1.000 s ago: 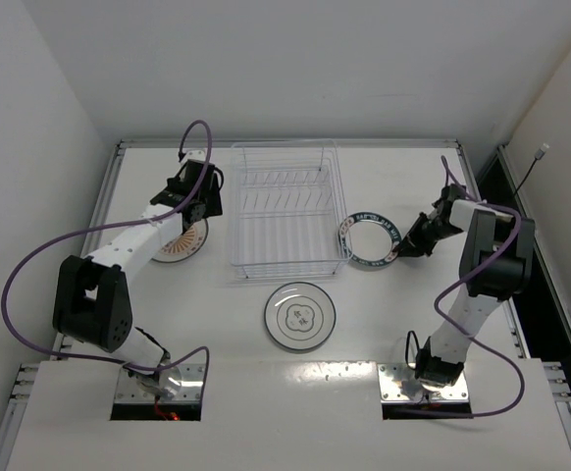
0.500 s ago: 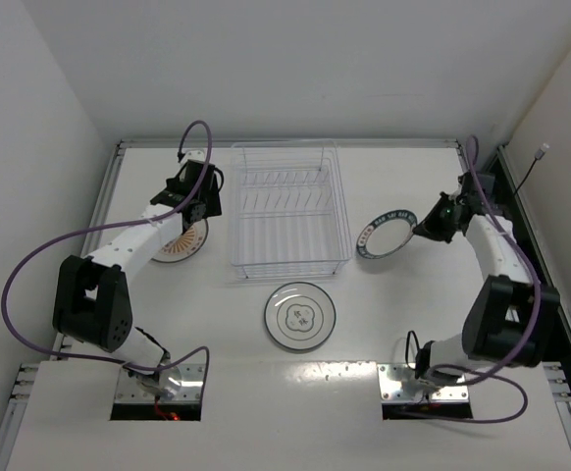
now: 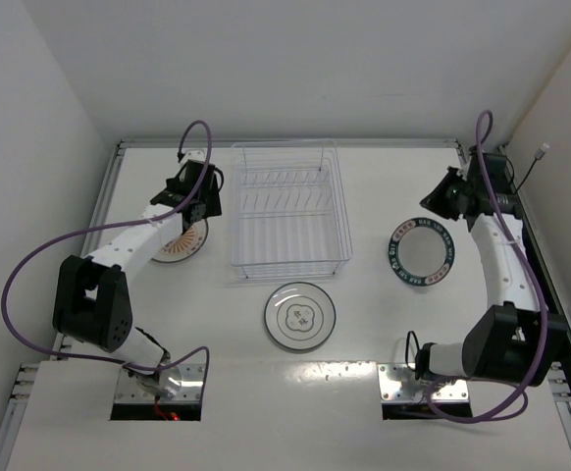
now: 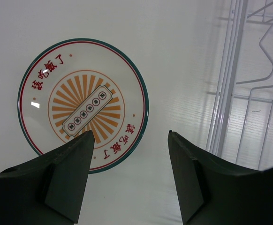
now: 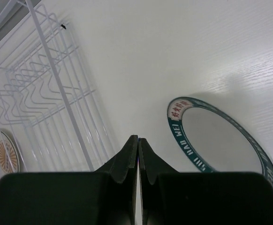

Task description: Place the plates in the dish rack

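Observation:
The orange-brown striped plate [image 3: 181,240] lies flat left of the dish rack [image 3: 287,211]. My left gripper [image 3: 200,210] hovers over its right edge, open and empty. In the left wrist view the plate [image 4: 82,105] sits ahead of the open gripper [image 4: 131,136], with the rack's wires [image 4: 230,84] on the right. The dark-rimmed plate [image 3: 422,252] lies flat right of the rack. My right gripper [image 3: 435,200] is shut and empty above and behind it. The right wrist view shows that gripper [image 5: 138,140], the plate [image 5: 221,140] and the rack [image 5: 47,108]. The grey-ringed plate [image 3: 299,316] lies in front of the rack.
The rack holds no plates and stands at the middle back of the white table [image 3: 384,334]. Raised rails run along the table's left edge [image 3: 109,196] and right edge [image 3: 482,177]. White walls close in the back and sides.
The dark-rimmed plate, raised and tilted at the right gripper half a second ago, now lies flat farther right. The right gripper has moved up and back, off it. The left arm has not moved.

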You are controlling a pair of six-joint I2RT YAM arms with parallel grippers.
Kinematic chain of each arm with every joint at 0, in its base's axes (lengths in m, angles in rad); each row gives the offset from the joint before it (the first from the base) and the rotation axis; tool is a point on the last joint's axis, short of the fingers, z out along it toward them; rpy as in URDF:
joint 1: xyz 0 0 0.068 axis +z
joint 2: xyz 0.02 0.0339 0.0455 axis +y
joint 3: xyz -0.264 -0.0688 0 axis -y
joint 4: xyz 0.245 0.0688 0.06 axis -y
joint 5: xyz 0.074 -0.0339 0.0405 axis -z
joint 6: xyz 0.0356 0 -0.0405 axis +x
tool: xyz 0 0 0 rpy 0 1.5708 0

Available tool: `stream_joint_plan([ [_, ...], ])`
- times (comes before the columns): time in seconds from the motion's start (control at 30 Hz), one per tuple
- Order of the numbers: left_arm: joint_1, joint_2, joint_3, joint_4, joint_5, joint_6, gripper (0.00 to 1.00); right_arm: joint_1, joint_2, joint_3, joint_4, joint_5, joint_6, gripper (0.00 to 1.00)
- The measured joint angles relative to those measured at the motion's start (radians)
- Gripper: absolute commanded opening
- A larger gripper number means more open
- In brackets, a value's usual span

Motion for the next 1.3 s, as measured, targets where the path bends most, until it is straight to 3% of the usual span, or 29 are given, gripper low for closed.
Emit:
stream_joint_plan([
  [0.33, 0.0, 0.0, 0.0, 0.0, 0.0, 0.0, 0.61, -0.004, 0.008, -0.028, -0.014, 0.019, -0.005, 0.0],
  [0.6, 0.0, 0.0, 0.0, 0.0, 0.0, 0.0, 0.61, -0.022, 0.153, -0.091, -0.083, 0.031, -0.068, 0.0],
  [0.97, 0.0, 0.0, 0.0, 0.0, 0.0, 0.0, 0.63, -0.021, 0.127, -0.212, -0.137, 0.174, -0.08, 0.0],
  [1.17, 0.0, 0.006, 0.0, 0.0, 0.0, 0.0, 0.63, -0.028, 0.117, -0.265, -0.122, 0.18, -0.063, 0.0],
  [1.3, 0.0, 0.006, 0.0, -0.002, 0.0, 0.0, 0.63, -0.028, 0.117, -0.276, -0.106, 0.138, -0.057, 0.14],
])
